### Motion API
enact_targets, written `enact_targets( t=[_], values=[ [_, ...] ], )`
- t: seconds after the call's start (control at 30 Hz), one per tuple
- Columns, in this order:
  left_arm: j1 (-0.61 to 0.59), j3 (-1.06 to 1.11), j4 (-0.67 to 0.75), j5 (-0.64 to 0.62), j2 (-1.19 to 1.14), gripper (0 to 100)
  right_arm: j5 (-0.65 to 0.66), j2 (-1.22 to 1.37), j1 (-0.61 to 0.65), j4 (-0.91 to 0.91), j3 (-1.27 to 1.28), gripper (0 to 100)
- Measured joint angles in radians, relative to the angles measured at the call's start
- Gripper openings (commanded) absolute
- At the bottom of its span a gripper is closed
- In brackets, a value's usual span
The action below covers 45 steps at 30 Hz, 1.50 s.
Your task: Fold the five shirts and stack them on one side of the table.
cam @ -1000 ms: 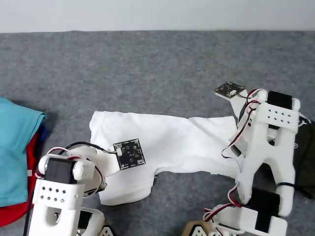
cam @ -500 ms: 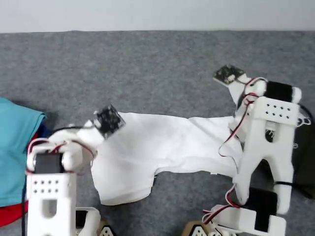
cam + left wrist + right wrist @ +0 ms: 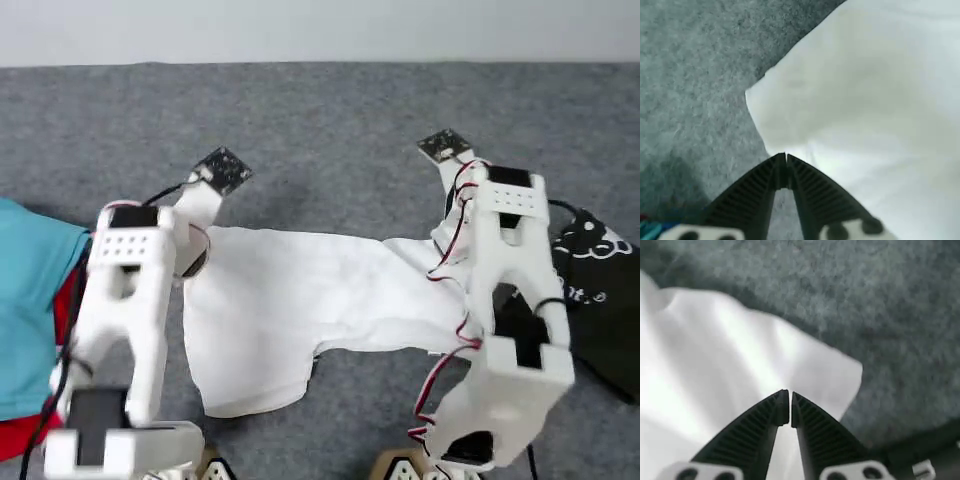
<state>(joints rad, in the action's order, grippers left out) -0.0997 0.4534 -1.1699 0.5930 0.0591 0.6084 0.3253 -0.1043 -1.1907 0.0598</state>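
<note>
Two arms bend over one white shirt in the high view. It lies spread flat on the grey table, between them. The left arm has its wrist end above the shirt's far corner on its own side, and the right arm has its wrist end above the opposite far corner. Outward of the left arm, at the table's edge, a teal shirt lies on top of a red shirt. Outward of the right arm lies a black shirt with a white print. The arm hides whether it touches the white one.

Seen from the left wrist, the left gripper has its ribbed black fingers pressed together. The tips meet right at the edge of the white shirt's corner. Cloth spreads ahead of the tips and off to one side, with bare grey table on the other. Whether any cloth is caught between the tips cannot be told.

Seen from the right wrist, the right gripper also has its fingers together, with a hairline slit between them. The tips are over white cloth just inside the corner. The corner's edge lies just beyond the tips, and grey table lies past that.
</note>
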Motion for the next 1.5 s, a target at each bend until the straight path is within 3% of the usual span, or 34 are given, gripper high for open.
enact_targets(
  t=[0.23,0.4,0.83,1.13,1.5],
  values=[
    [0.000,-0.172,0.000,0.011,-0.287,1,0.000,0.121,-0.009,0.212,-0.002,1.0],
    [0.000,-0.196,0.000,0.040,-0.361,1,0.000,0.190,-0.051,0.229,-0.106,1.0],
    [-0.002,-0.196,-0.008,0.043,-0.330,1,0.000,0.216,-0.080,-0.006,-0.356,1.0],
    [0.051,-0.196,-0.049,0.046,-0.157,1,0.000,0.213,0.015,-0.155,-0.390,1.0],
    [0.025,-0.302,0.061,0.025,-0.462,1,0.000,0.377,-0.075,0.084,-0.394,1.0]
  ],
)
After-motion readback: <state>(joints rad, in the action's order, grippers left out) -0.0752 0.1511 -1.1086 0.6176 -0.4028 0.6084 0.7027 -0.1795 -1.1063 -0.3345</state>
